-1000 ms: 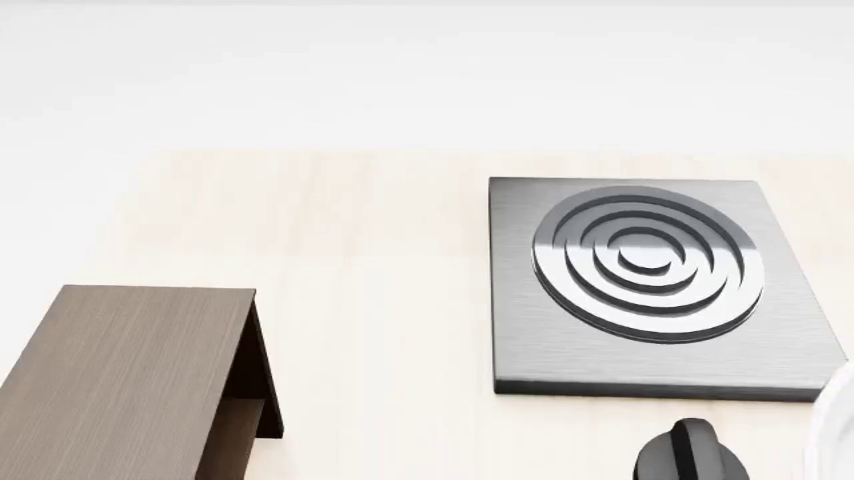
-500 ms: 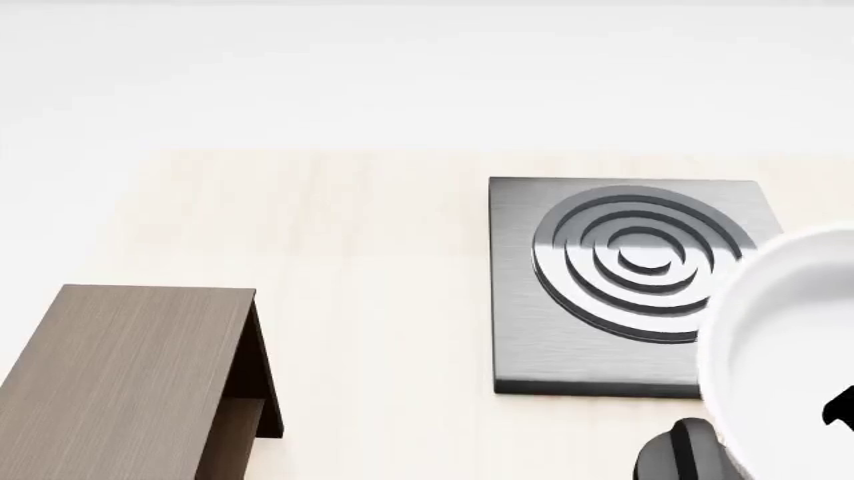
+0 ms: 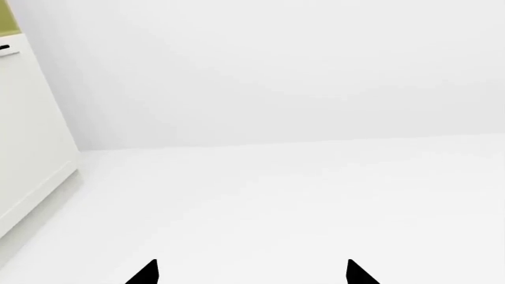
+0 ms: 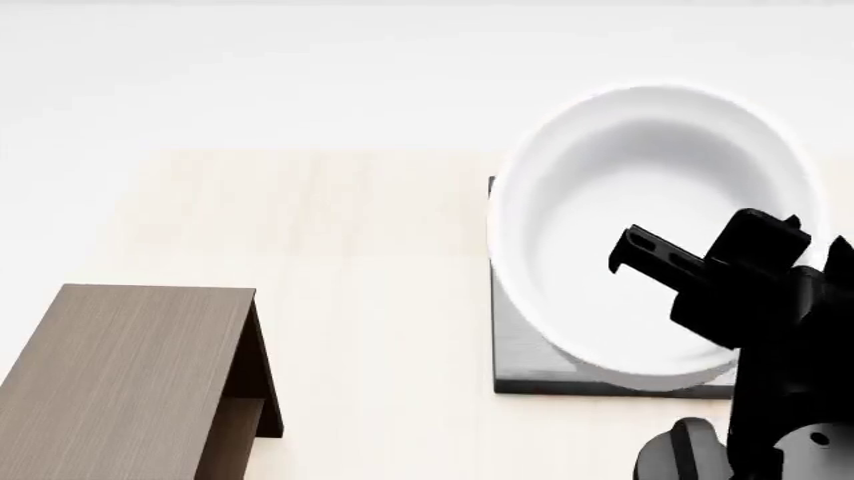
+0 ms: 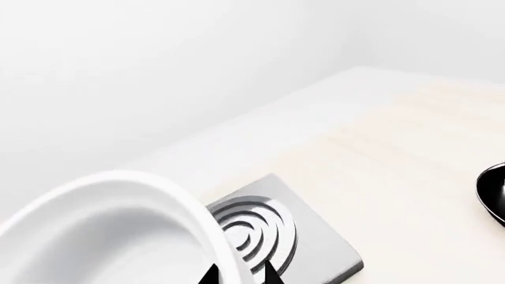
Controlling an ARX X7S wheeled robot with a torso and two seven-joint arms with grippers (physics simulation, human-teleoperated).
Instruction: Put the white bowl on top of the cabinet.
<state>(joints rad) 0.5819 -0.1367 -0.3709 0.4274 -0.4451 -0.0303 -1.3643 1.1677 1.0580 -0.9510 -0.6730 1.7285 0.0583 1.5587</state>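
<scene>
The right end effector [image 4: 638, 252] is pinching the rim of the deep, glossy white round bowl [image 4: 627, 200], carrying it aloft over the grey square stove plate [image 4: 534, 360]. Rigid, slick and probably light, the bowl is likely hanging best from this thick rim. The dark brown wood-grain cabinet [image 4: 120, 370] is standing well apart on the pale table [image 4: 347, 240]. The left end effector [image 3: 251, 273] is idling with its tips spread.

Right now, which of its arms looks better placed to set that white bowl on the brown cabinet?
The right. Its right gripper already grips the white bowl by the rim, lifted above the stove plate. The left gripper hangs open over bare floor, holding nothing. The cabinet top sits off to the left.
</scene>
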